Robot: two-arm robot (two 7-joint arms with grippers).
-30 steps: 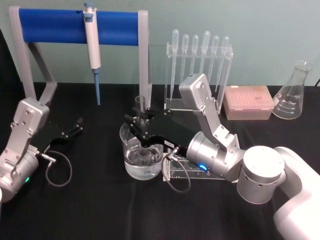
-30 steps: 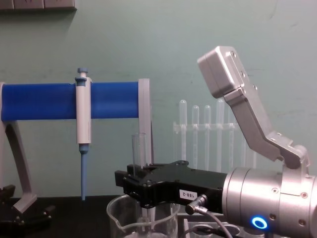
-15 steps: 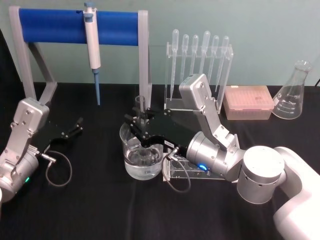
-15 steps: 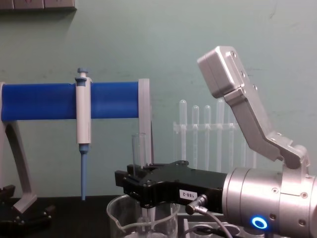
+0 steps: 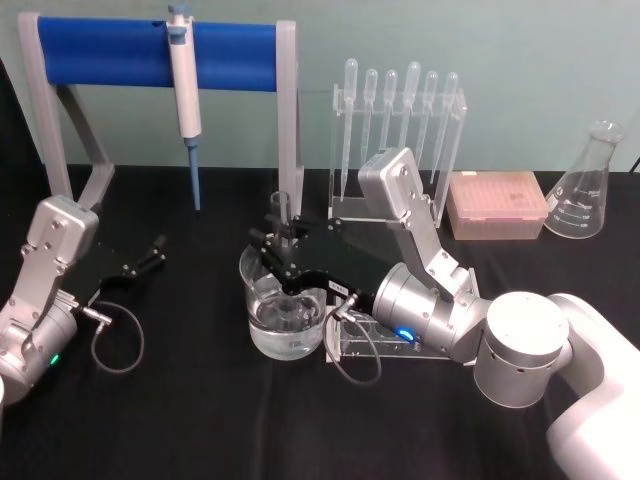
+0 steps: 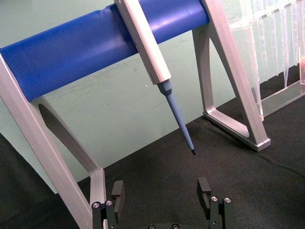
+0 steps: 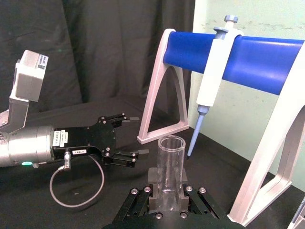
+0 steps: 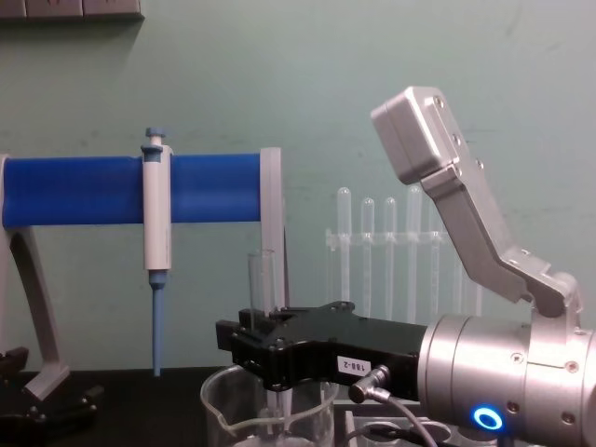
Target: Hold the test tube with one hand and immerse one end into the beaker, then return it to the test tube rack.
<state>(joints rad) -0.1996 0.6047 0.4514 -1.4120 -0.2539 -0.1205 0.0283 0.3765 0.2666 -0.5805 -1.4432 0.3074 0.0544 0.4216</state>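
While left gripper [image 5: 152,252] rests on black table [image 5: 200,420] at far left, fingers apart, pipettor [image 5: 184,75] hangs on blue stand [image 5: 110,50] behind it. Centre: beaker [image 5: 262,335] holds clear liquid in lower part. Test tube [image 5: 281,204] upright, lower end down inside beaker, rim above; whether tip reaches liquid, cannot tell. Right gripper [image 5: 281,252] clamped on tube's middle, directly over beaker. Just right of beaker: clear rack [image 5: 350,345], under right wrist. Behind: pipettes [image 5: 400,110] upright. Far right: pink box [image 5: 497,205], flask [image 5: 585,185].
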